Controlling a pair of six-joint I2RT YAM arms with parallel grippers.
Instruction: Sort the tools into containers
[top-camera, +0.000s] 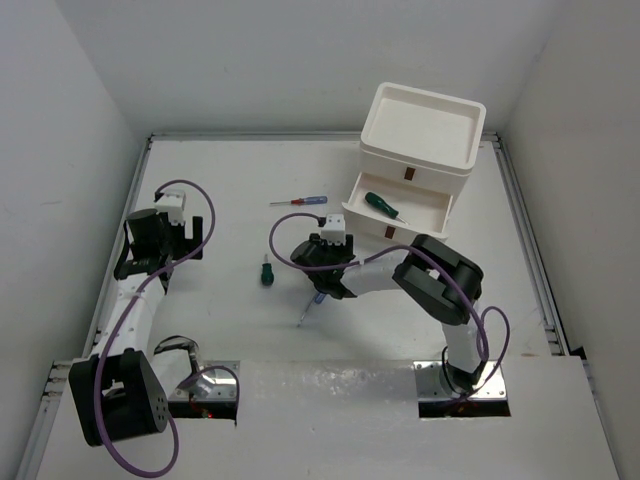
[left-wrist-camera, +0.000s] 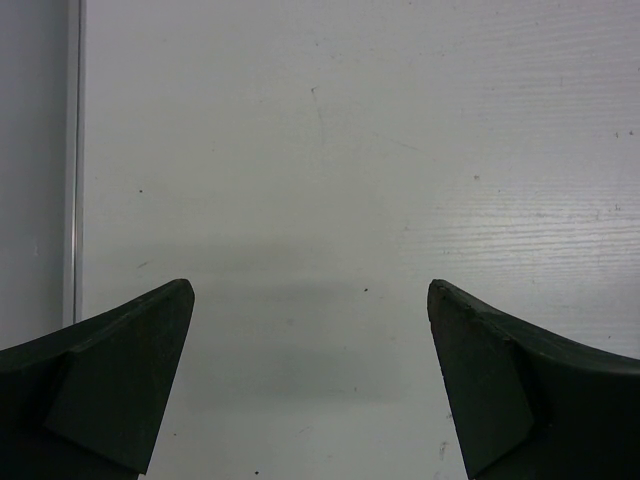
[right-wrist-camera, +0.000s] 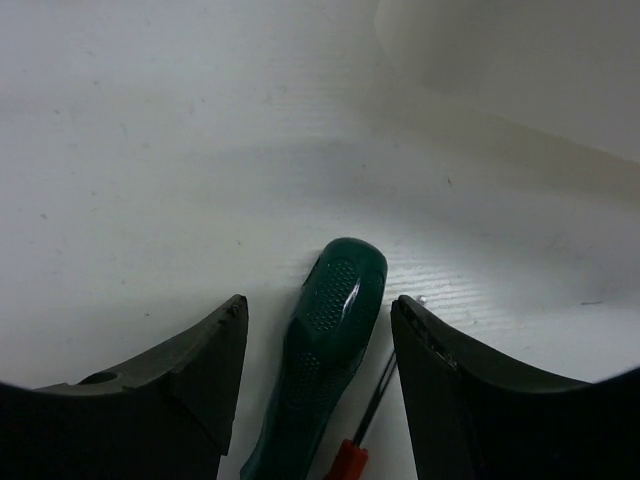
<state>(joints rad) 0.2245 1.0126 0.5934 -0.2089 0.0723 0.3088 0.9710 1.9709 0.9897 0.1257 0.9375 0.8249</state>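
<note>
- right gripper spread, straddling a green-handled screwdriver; thin red-handled screwdriver alongside
- left gripper spread wide over bare table, 9 o'clock side
- drawer stack at 1 o'clock rim, bottom drawer open
- green-handled: three, counting the drawer screwdriver and the stubby screwdriver
- thin: two, counting the blue-red screwdriver at 12 o'clock

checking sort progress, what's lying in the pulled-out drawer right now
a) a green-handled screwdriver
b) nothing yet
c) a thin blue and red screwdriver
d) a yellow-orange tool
A: the top view shows a green-handled screwdriver lying slantwise inside the one open drawer, with nothing else visible in it.
</note>
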